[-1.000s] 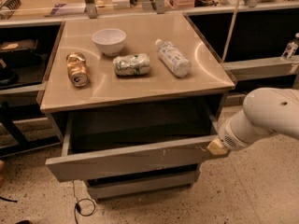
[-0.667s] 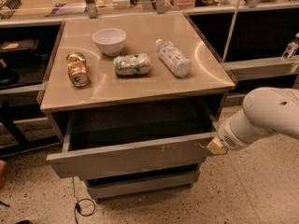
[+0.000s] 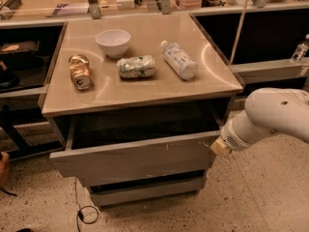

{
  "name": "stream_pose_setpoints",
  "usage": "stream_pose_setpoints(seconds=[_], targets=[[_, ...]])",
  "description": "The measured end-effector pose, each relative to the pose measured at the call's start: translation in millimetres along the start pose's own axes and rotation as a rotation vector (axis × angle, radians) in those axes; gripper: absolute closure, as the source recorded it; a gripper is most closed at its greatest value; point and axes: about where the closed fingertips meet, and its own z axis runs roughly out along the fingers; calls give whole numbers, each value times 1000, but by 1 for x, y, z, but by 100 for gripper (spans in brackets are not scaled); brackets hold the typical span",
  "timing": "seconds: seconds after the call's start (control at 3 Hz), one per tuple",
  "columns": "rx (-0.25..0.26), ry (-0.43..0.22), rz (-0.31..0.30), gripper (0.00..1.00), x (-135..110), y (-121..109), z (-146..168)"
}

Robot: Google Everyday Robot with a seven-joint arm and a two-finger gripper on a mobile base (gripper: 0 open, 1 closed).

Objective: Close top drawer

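The top drawer [image 3: 135,159] is a wide grey wood-grain drawer with small pale scratches on its flat front. It stands pulled out under the tan tabletop [image 3: 140,86], its dark inside showing. My white arm comes in from the right. The gripper [image 3: 218,148] is at the drawer front's right end, touching or just beside its right edge. Only its pale tip shows; the fingers are hidden.
On the tabletop lie a white bowl [image 3: 113,42], a gold can [image 3: 80,71], a crushed green-and-white can [image 3: 136,66] and a plastic bottle [image 3: 179,60]. A narrower grey drawer front [image 3: 145,190] sits below. Dark shelving flanks the cabinet. A cable [image 3: 84,211] lies on the speckled floor.
The drawer front has shifted slightly back toward the cabinet, and the gripper has moved with it at the right end. The tabletop items have not moved.
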Motion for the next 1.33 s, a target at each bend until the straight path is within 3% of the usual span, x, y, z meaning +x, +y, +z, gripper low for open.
stream_pose_setpoints(seconds=[0.67,1.0,1.33], targets=[[-1,-36,0,100,-28,-10,26],[24,-78,-8,100,-59,-24,27],[23,-78,-6,100,-59,-24,28]])
